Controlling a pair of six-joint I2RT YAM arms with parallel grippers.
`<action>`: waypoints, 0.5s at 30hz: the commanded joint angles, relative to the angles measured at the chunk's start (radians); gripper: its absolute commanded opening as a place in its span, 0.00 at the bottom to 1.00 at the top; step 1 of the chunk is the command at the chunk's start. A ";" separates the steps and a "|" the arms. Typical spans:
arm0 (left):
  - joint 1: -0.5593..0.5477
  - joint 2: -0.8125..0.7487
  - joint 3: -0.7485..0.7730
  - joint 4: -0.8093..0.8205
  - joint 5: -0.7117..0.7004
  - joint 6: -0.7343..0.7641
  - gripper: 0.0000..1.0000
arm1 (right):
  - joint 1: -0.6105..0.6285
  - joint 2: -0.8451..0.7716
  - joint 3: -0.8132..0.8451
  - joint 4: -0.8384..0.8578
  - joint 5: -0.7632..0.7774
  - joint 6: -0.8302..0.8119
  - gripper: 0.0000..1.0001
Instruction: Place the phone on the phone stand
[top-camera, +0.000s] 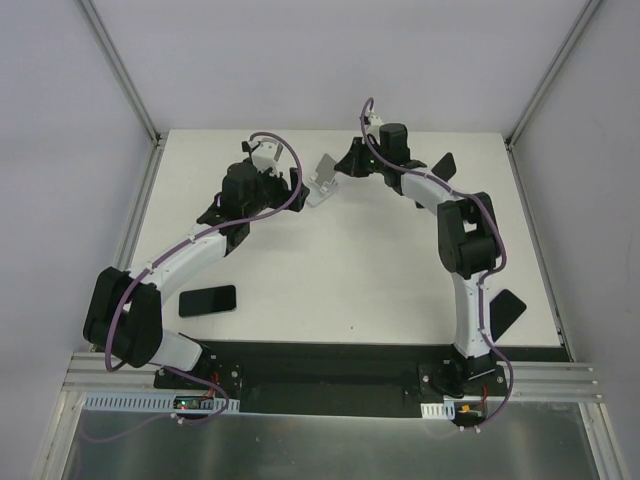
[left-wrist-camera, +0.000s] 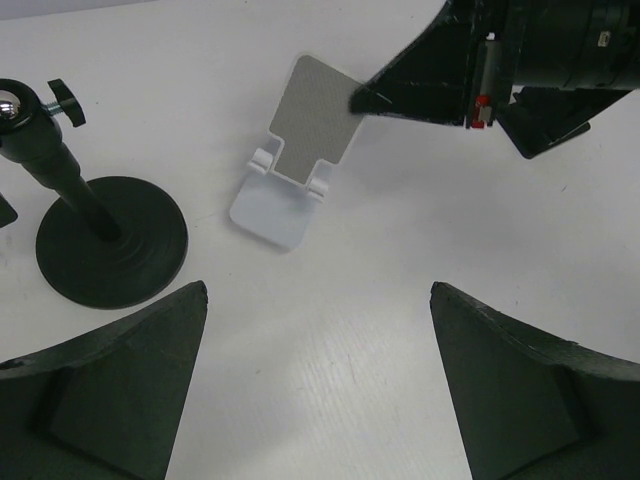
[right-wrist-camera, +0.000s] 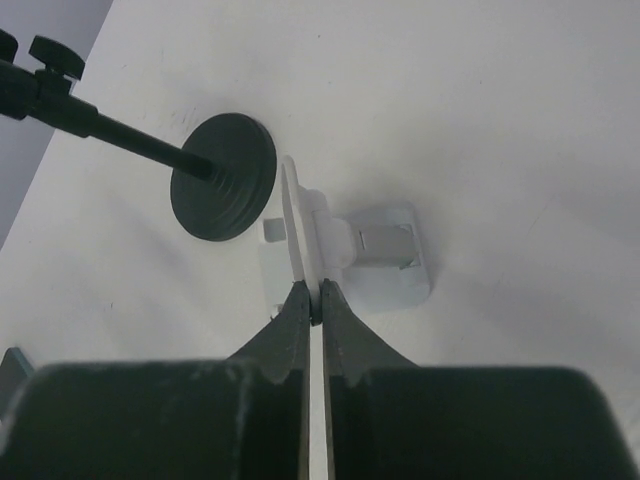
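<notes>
There are one phone, one white phone stand, one black ball-head post on a round base, and two claws over the table. The table's far edge runs just beyond both claws, and framed walls rise at its left and right sides. Behind the claws, toward the arm bases, lies a broad stretch of bare white top.

The right claw is closed tight, its two fingers pinching the top edge of the stand's tilted back plate. The stand's foot sits on the table ahead of the fingertips. The black post stands ahead and to the left of that claw, near the stand but apart from it.

The left claw is spread wide and holds nothing. The stand sits ahead of it, untouched, and the post is ahead to its left.

The phone lies flat well behind the left claw, beside the left arm near the table's near edge, touching neither claw.
</notes>
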 joint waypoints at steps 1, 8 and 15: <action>0.012 -0.051 -0.009 0.049 -0.008 0.018 0.92 | 0.038 -0.228 -0.194 0.072 0.074 -0.030 0.01; 0.019 -0.067 -0.021 0.051 -0.008 0.013 0.92 | 0.069 -0.639 -0.665 0.120 0.373 -0.025 0.01; 0.022 -0.091 -0.035 0.057 0.004 0.006 0.92 | 0.039 -1.029 -1.015 0.040 0.715 0.004 0.01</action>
